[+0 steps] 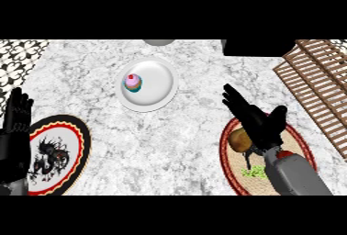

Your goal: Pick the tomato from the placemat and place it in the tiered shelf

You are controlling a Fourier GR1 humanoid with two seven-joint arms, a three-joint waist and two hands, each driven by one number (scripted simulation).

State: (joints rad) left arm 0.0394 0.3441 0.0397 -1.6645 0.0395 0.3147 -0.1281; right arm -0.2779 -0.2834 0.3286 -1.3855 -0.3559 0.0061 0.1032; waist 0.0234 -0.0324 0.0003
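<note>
A round placemat point(232, 172) with a red rim and beige middle lies at the lower right. A brownish round object point(237, 140) sits on its left part. A small red patch point(281, 154), perhaps the tomato, peeks out beside my right wrist; most of it is hidden. My right hand point(261, 124) hovers over the mat's upper part, open, fingers straight and pointing up-left, holding nothing. The wooden slatted tiered shelf point(318, 87) stands at the right edge. My left hand point(17, 133) rests open at the left edge, fingers up.
A white plate point(159, 92) carrying a cupcake point(133, 83) sits at the upper middle. A second round mat point(58, 153) with a dragon picture lies at the lower left. A black block point(254, 48) and a grey round thing point(159, 42) are at the far edge.
</note>
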